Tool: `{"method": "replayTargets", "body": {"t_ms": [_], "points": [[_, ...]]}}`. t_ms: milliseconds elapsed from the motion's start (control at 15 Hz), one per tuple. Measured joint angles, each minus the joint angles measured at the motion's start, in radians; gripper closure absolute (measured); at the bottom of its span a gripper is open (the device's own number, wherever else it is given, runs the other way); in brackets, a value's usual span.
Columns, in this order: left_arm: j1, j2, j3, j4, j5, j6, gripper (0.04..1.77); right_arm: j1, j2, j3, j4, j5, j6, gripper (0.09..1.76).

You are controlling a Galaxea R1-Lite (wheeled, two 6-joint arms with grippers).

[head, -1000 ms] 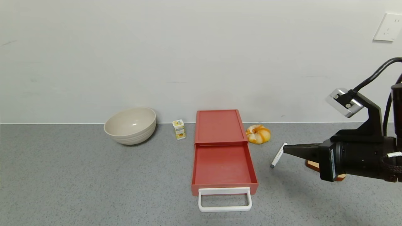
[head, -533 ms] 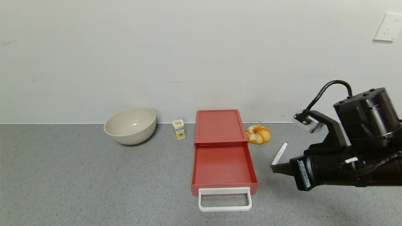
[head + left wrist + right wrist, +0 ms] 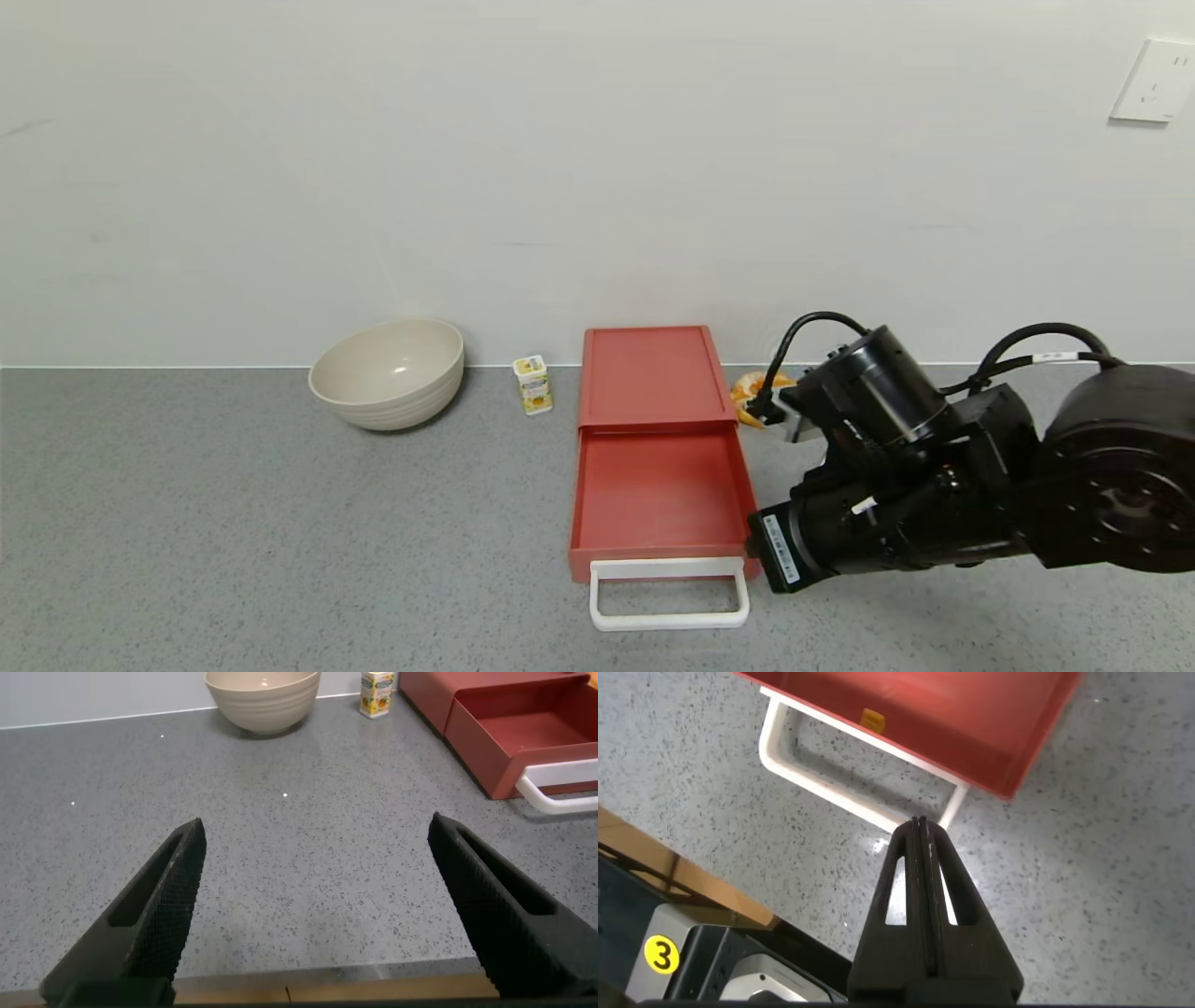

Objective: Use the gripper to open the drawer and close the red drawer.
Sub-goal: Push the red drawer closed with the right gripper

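The bowl (image 3: 387,373) lies left of the small carton (image 3: 533,384), the drawer (image 3: 660,467) right of both.

You have a beige bowl (image 3: 387,373) standing upright near the wall on the grey speckled counter (image 3: 280,541). A small yellow-labelled carton (image 3: 533,384) stands apart from it. An orange-and-white bun-like item (image 3: 752,389) is partly hidden. A white wall socket (image 3: 1155,80) sits high on the wall.
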Motion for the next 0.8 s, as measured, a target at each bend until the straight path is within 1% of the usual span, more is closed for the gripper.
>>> {"method": "replayTargets", "body": {"t_ms": [467,800], "points": [[0.0,0.0,0.0,0.0,0.0,0.0,0.09,0.046,0.156,-0.091,0.003,-0.023,0.016,1.73],[0.0,0.0,0.0,0.001,0.0,0.001,0.09,0.06,0.223,-0.115,0.003,-0.029,0.017,1.73]]}}
